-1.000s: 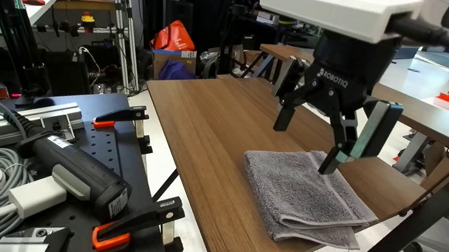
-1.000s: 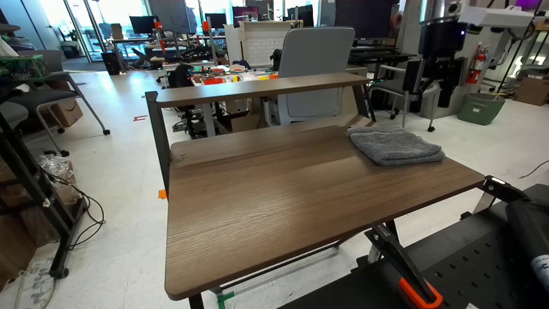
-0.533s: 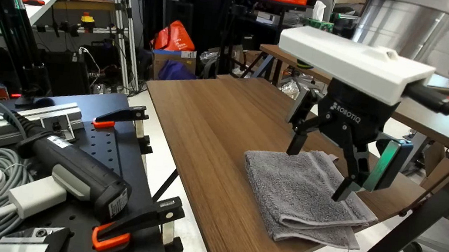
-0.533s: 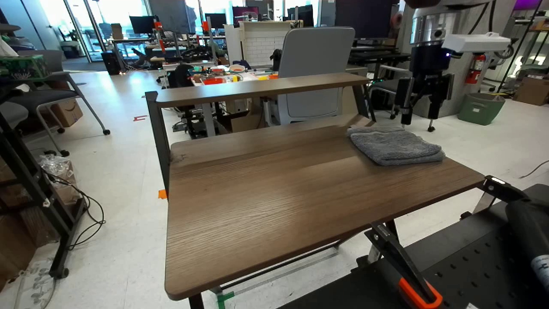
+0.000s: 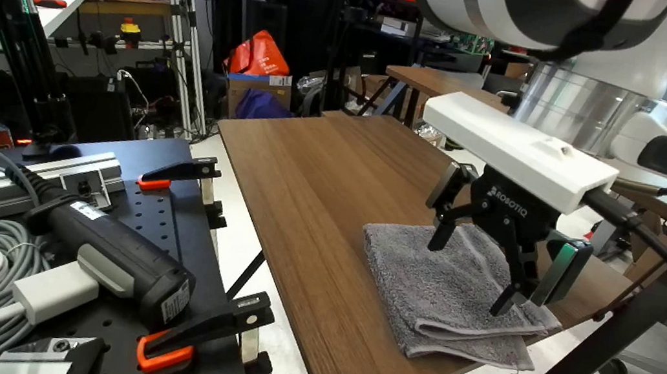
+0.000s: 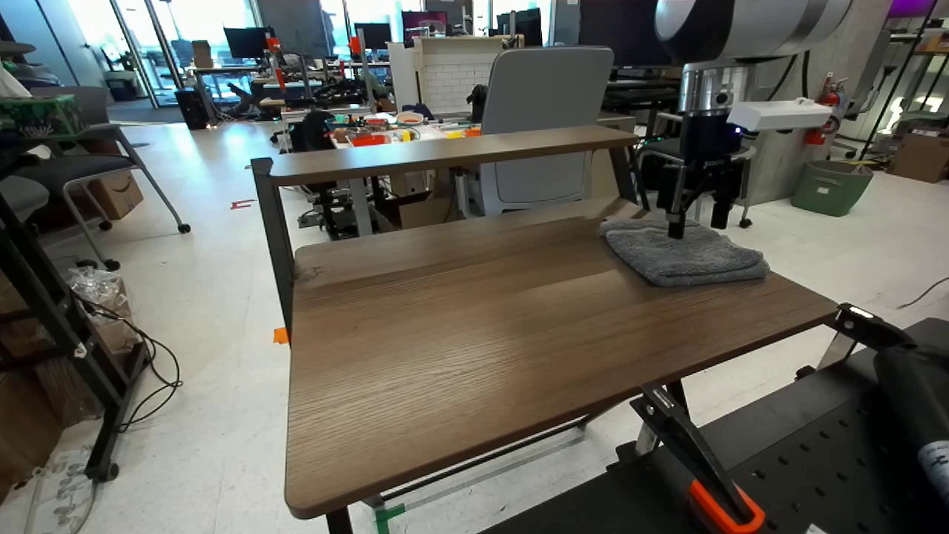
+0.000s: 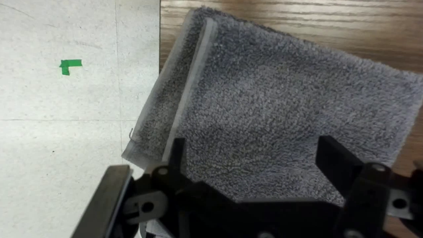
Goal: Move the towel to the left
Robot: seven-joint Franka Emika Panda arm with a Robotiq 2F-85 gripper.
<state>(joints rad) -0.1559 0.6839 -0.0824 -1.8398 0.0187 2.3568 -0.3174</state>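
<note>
A folded grey towel (image 5: 406,275) lies on one end of the brown wooden table (image 5: 315,178), with a corner hanging slightly past the edge. It also shows in an exterior view (image 6: 689,263) and fills much of the wrist view (image 7: 281,92). My gripper (image 5: 468,279) is open and empty above the towel, fingers pointing down. In an exterior view the gripper (image 6: 698,228) hangs over the towel's far part. In the wrist view the gripper (image 7: 252,139) has its fingers spread wide over the towel. Whether the fingertips touch the cloth I cannot tell.
A raised wooden shelf (image 6: 460,154) runs along one long side of the table, on dark posts (image 6: 273,230). A black perforated bench (image 5: 133,217) with clamps (image 5: 209,326) and a black handheld tool (image 5: 116,248) stands beside the table. Bare floor (image 7: 66,142) borders the towel's end.
The arm has come down and in over the towel, from higher up to just above it. The gripper stays open. The towel has not moved.
</note>
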